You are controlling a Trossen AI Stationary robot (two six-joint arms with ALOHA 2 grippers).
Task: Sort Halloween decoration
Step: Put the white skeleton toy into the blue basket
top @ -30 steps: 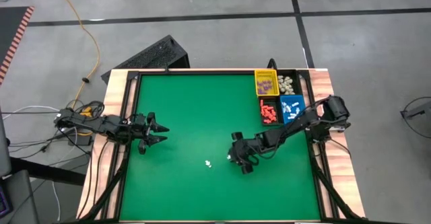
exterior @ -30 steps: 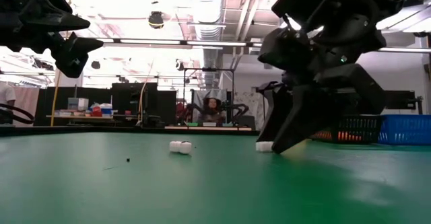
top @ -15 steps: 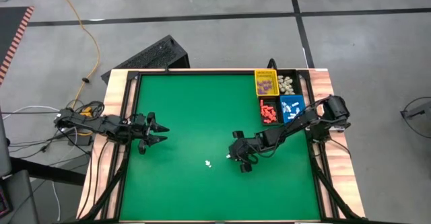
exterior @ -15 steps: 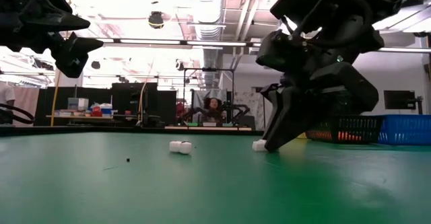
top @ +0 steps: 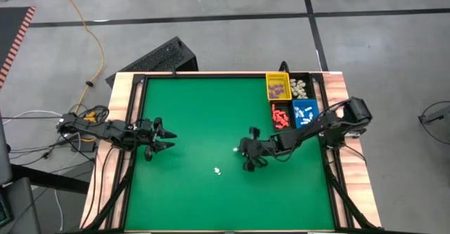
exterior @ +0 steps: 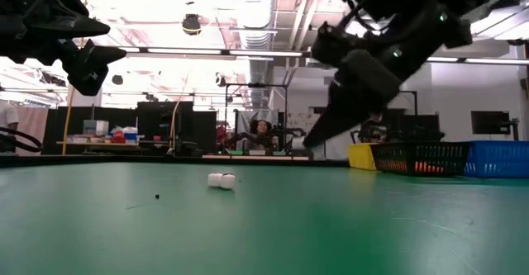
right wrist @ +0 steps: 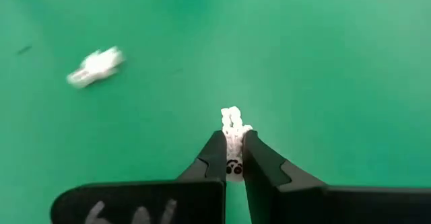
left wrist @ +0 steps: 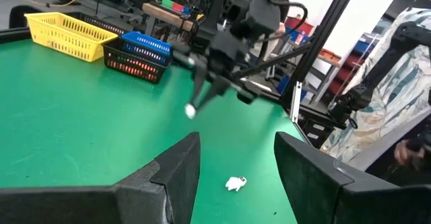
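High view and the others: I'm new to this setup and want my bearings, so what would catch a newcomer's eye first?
The right gripper hangs above mid-table, shut on a tiny cream-white trinket. A second cream-white trinket lies alone on the green table. At the far right corner sit small plastic bins in yellow, black and blue holding sorted pieces, while the open left gripper waits by the left edge.

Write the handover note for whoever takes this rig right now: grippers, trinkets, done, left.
Right gripper: shut on a white trinket, lifted clear of the green table.
Left gripper: open, empty, waiting at the table's left side.
One more white trinket lies loose mid-table.
Done: bins at the far right corner already hold purple, cream, red and white pieces.
Left: carry the held trinket to its bin, then fetch the loose one.
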